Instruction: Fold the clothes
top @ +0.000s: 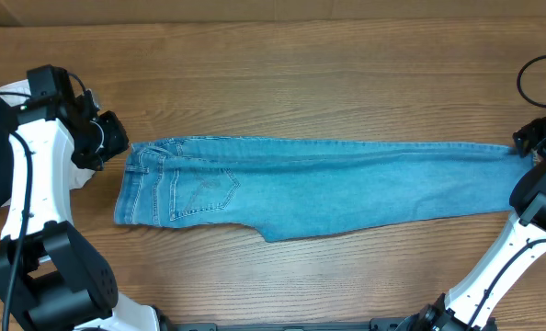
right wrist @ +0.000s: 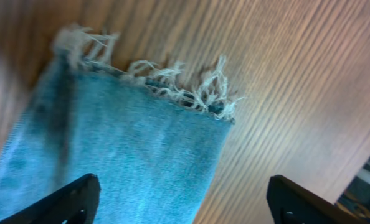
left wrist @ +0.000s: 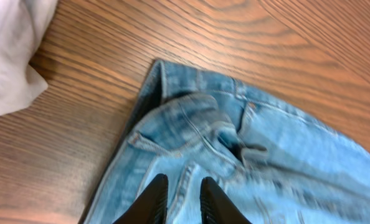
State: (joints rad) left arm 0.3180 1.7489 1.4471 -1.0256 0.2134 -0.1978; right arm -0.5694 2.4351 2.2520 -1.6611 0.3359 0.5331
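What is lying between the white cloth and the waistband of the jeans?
Only bare wooden table; the left wrist view shows it between the white cloth and the jeans.

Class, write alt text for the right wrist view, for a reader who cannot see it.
The frayed ankle hem of the light blue jeans lies on a wooden table, seen from close above. The right gripper is open, its two black fingers wide apart at the bottom edge, holding nothing.

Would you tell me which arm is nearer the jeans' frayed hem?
Right. The right arm has its open jaws just short of the frayed hem; the left arm is at the jeans' waistband, the far end.
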